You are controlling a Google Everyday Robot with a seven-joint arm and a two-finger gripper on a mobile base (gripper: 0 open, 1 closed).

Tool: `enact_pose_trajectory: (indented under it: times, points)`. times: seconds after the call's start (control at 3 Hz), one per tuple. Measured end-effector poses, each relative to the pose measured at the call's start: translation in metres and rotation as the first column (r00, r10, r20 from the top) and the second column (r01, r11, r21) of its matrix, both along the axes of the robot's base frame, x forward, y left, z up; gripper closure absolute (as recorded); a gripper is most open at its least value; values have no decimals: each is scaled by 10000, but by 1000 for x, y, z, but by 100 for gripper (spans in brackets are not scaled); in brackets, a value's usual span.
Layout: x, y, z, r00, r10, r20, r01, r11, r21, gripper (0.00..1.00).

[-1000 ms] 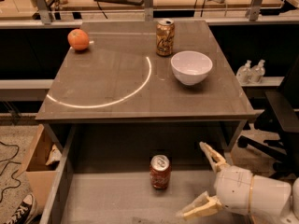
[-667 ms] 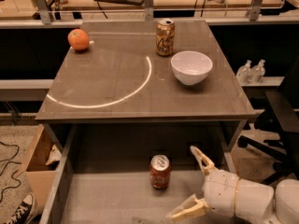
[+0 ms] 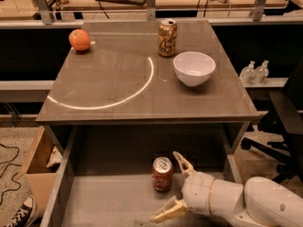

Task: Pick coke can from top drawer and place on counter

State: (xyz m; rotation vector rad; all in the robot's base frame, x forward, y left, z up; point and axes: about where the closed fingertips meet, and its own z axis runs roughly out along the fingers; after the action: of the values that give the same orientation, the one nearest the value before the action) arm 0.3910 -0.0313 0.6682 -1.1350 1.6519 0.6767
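The coke can point(image 3: 162, 174) stands upright on the floor of the open top drawer point(image 3: 109, 200), red with a silver top. My gripper point(image 3: 173, 187) reaches in from the lower right, just right of the can. Its two tan fingers are spread wide, one fingertip point(image 3: 181, 160) beside the can's top, the other point(image 3: 163, 214) low in front of it. Nothing is between them. The counter point(image 3: 109, 86) lies above the drawer with a white arc on it.
On the counter stand a gold-tan can point(image 3: 167, 38), a white bowl point(image 3: 194, 68) and an orange point(image 3: 79, 39). A cardboard box point(image 3: 35, 169) sits on the floor left of the drawer. A black chair point(image 3: 284, 122) stands to the right.
My gripper has moved left across the drawer towards the coke can, fingers still spread. The can has not moved.
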Motion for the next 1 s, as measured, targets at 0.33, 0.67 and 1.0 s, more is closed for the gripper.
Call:
enact_pose_trajectory:
  times: [0.33, 0.67, 1.0]
  points:
    - [9, 12, -10, 10000, 73, -34, -73, 10000, 27, 16]
    - [9, 13, -9, 9999, 96, -34, -96, 10000, 27, 40]
    - [8, 15, -9, 9999, 125, -31, -125, 9999, 29, 64]
